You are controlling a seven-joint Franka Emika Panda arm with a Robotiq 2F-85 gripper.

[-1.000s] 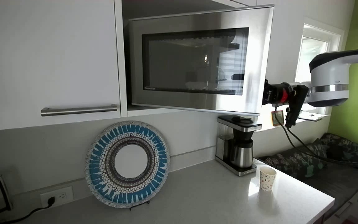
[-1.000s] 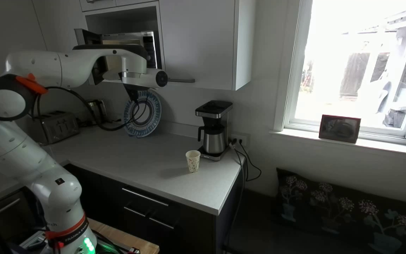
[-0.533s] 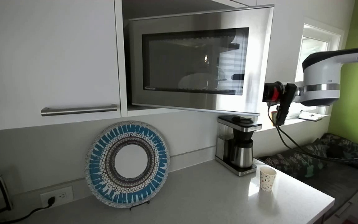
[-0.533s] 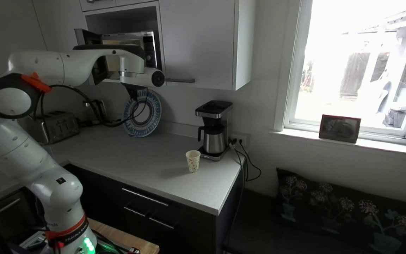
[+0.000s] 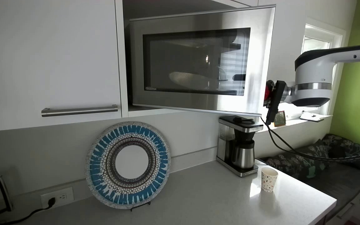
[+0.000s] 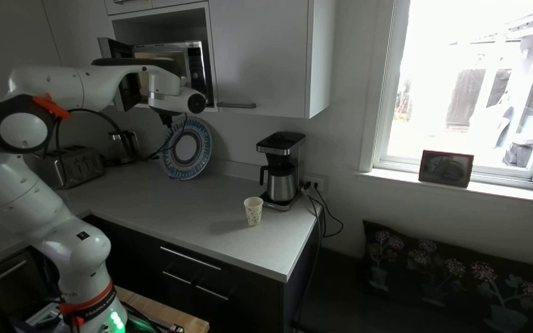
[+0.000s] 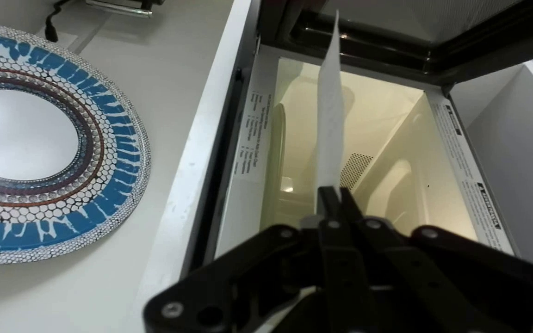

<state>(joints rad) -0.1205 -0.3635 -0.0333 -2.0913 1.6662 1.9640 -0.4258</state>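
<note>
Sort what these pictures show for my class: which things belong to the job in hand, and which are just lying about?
Job in hand, it seems:
gripper, shut on a sheet
thin white sheet
open microwave

Just lying about:
blue-patterned decorative plate
drip coffee maker
speckled cup
toaster
framed picture

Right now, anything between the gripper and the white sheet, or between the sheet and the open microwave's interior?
Nothing visible. The gripper is shut on the white sheet; the wrist view shows no object between sheet and microwave interior. The open door beside it lies behind the sheet's tip in that view; clearance unclear.
</note>
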